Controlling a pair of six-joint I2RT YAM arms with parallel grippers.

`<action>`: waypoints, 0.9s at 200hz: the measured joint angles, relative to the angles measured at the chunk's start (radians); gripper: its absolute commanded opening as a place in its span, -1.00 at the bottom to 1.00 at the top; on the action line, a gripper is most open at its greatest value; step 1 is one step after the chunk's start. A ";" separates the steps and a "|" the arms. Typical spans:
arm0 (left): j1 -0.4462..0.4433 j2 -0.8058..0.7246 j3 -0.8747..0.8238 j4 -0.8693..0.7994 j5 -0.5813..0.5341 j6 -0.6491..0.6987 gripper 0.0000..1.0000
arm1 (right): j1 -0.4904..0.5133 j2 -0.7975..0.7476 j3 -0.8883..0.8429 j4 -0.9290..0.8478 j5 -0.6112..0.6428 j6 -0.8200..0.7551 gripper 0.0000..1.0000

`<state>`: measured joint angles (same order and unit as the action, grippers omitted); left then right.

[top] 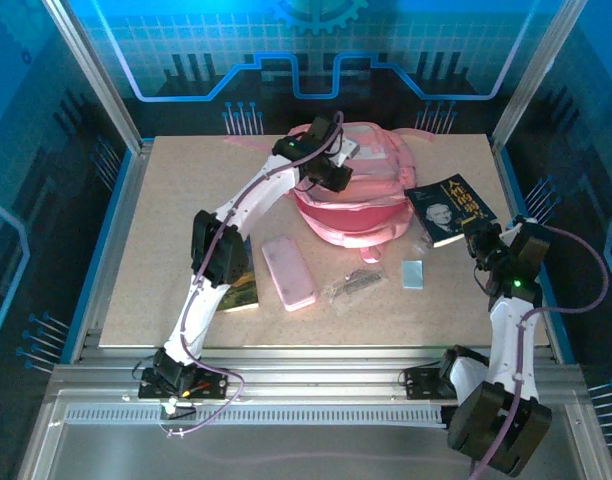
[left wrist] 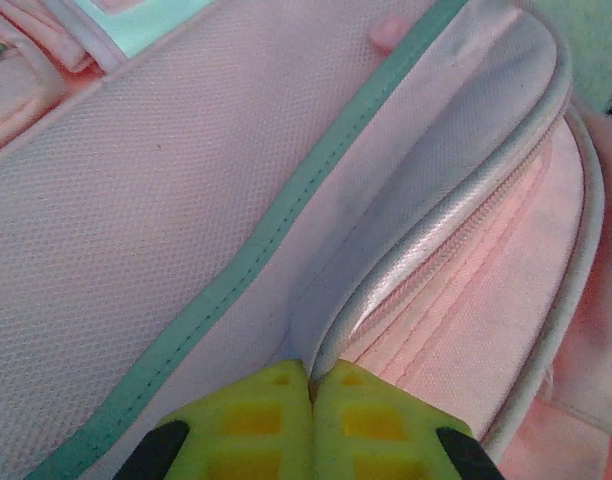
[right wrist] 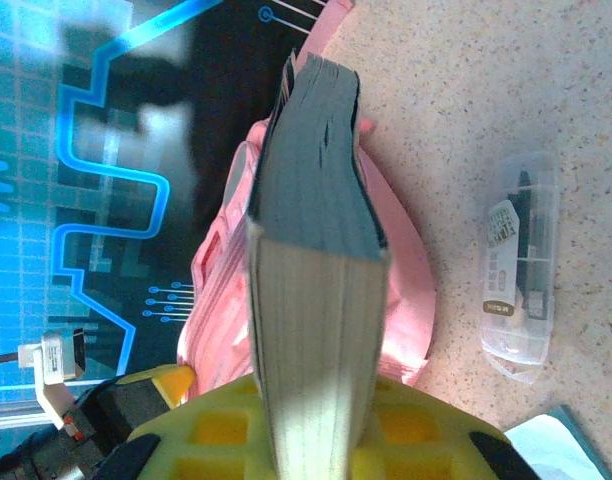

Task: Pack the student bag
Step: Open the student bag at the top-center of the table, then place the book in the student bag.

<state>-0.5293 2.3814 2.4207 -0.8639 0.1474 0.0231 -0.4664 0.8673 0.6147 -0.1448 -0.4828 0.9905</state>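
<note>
The student bag [top: 371, 195], a large pink backpack, lies at the back middle of the table. My left gripper [top: 329, 170] is shut on the bag's edge and moving. In the left wrist view its yellow fingertips [left wrist: 276, 400] are pressed together on the pale piped edge of the bag [left wrist: 426, 230], beside the zip. My right gripper [top: 483, 243] is shut on a dark-covered book [top: 448, 208], held at the bag's right side. In the right wrist view the book [right wrist: 311, 240] stands edge-on between the pads [right wrist: 406, 430], with the pink bag [right wrist: 401, 280] behind it.
A flat pink pencil case [top: 288, 271] lies in front of the bag, next to a clear plastic case [top: 355, 283] and a small pale blue card [top: 413, 273]. Another book [top: 238, 293] lies partly under the left arm. Frame posts stand at the table's corners.
</note>
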 measured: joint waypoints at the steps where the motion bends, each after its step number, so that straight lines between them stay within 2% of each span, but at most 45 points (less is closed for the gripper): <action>1: 0.001 0.000 0.002 0.000 0.001 -0.002 -1.00 | 0.000 0.000 0.000 -0.001 0.000 -0.001 -1.00; 38: 0.035 0.000 0.038 0.007 0.053 -0.101 -1.00 | 0.000 -0.018 0.003 -0.030 -0.027 -0.004 -1.00; 105: 0.047 0.000 0.055 0.038 0.089 -0.174 -1.00 | 0.000 -0.144 0.012 -0.175 -0.080 -0.008 -1.00; 131: 0.047 0.000 0.055 0.050 0.112 -0.206 -1.00 | 0.032 -0.140 -0.066 -0.047 -0.088 0.073 -1.00; 180: 0.047 -0.001 0.055 0.087 0.140 -0.255 -1.00 | 0.274 -0.047 -0.240 0.237 0.034 0.222 -1.00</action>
<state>-0.4824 2.3802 2.4752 -0.7773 0.2871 -0.2317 -0.1925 0.8200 0.3752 0.0917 -0.4492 1.2125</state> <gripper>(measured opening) 0.040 0.139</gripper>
